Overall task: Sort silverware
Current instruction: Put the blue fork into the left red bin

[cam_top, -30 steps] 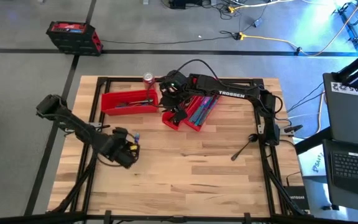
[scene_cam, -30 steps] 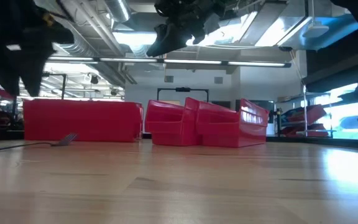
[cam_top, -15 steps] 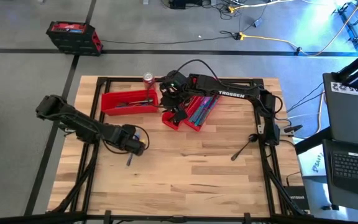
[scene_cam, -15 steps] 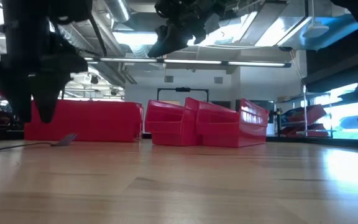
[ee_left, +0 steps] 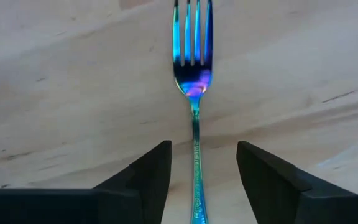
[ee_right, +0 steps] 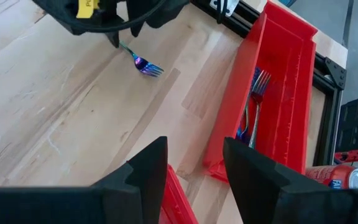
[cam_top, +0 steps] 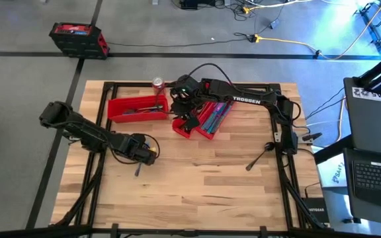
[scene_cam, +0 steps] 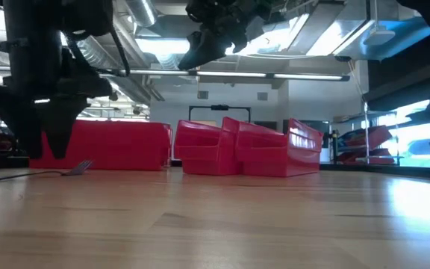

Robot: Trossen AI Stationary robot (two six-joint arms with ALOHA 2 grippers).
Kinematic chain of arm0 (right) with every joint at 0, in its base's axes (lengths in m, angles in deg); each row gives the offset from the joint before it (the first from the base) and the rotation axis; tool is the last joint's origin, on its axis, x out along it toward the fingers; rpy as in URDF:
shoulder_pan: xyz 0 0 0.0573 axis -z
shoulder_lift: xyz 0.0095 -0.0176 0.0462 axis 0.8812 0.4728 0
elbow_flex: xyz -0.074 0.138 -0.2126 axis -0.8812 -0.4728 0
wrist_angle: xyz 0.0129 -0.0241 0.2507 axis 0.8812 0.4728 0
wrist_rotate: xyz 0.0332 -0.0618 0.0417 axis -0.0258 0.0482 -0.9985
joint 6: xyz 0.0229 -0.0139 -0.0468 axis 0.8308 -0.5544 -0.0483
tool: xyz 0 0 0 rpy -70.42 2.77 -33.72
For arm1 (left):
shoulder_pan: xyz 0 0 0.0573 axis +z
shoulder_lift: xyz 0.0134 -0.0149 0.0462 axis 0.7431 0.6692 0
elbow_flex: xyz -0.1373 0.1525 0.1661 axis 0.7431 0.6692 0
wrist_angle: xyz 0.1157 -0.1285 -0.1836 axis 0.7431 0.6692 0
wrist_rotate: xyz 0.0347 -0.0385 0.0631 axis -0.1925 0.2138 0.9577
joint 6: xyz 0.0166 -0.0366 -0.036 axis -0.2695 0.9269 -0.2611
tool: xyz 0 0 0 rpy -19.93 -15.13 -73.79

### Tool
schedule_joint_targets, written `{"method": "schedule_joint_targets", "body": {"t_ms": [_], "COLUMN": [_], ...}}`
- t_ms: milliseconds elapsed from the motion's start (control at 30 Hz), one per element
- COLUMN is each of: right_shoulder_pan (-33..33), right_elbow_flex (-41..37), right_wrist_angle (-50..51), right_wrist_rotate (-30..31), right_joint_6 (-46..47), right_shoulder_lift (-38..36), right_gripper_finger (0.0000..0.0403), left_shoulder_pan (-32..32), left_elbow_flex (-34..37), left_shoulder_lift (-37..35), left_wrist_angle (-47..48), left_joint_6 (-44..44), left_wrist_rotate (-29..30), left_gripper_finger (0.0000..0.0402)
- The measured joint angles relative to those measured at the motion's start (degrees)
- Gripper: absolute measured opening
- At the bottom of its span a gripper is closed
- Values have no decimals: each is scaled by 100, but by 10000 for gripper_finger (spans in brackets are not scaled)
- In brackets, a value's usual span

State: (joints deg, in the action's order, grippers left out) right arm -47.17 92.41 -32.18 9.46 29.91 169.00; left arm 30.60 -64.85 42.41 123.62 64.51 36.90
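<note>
**One fork left on the boards**

One fork [ee_left: 194,81] lies flat on the table [cam_top: 210,178], its handle running between the parted, empty fingers of the left gripper [ee_left: 197,168], lined up so they can close on it; the right gripper [ee_right: 194,168] hangs released and empty above the red bins [cam_top: 137,107], one already holding forks.
</note>
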Motion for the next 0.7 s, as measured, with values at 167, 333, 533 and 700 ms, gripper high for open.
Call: {"method": "schedule_joint_targets", "body": {"t_ms": [167,333,533,700], "right_shoulder_pan": [0,0,0,0], "right_elbow_flex": [0,0,0,0], "right_wrist_angle": [7,-14,-16,-19], "right_wrist_rotate": [2,2,4,4], "right_joint_6": [13,15,15,15], "right_shoulder_lift": [0,0,0,0], "right_gripper_finger": [142,142,142,142], "left_shoulder_pan": [27,9,7,7], "left_elbow_flex": [-1,197,321,327], "left_shoulder_lift": [150,338,347,347], "left_wrist_angle": [-33,-350,-545,-536], "left_joint_6": [-25,24,97,-22], "left_wrist_rotate": [-62,-192,-238,-210], "left_gripper_finger": [160,159,158,134]}}
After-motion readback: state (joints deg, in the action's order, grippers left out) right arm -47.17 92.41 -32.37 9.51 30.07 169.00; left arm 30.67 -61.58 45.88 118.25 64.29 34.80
